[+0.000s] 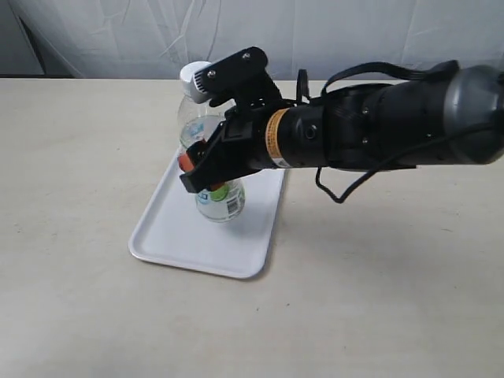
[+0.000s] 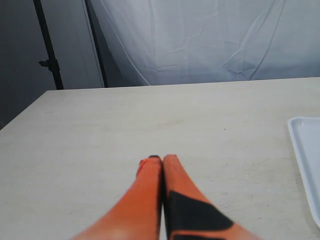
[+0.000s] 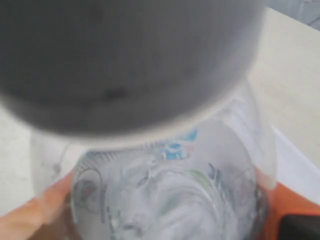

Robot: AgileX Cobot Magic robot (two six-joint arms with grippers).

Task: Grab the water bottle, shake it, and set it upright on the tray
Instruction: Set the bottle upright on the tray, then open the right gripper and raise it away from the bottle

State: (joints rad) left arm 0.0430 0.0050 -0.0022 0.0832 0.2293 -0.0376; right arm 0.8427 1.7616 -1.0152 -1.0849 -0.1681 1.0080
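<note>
the left gripper [image 2: 161, 159] hangs over the bare bench [image 1: 71, 315], its two orange fingers pressed together with nothing between them. the white tray [image 1: 169, 236] lies about halfway between the near and far edges, a bit toward the left edge. the water bottle [image 1: 222, 203] is over the middle of the tray, leaning a little. i cannot tell if its bottom touches the tray. the right gripper [image 1: 201, 175] squeezes the bottle around its middle. the white cap [image 1: 193, 76] points toward the far edge, where a white cloth [image 1: 354, 31] hangs.
</note>
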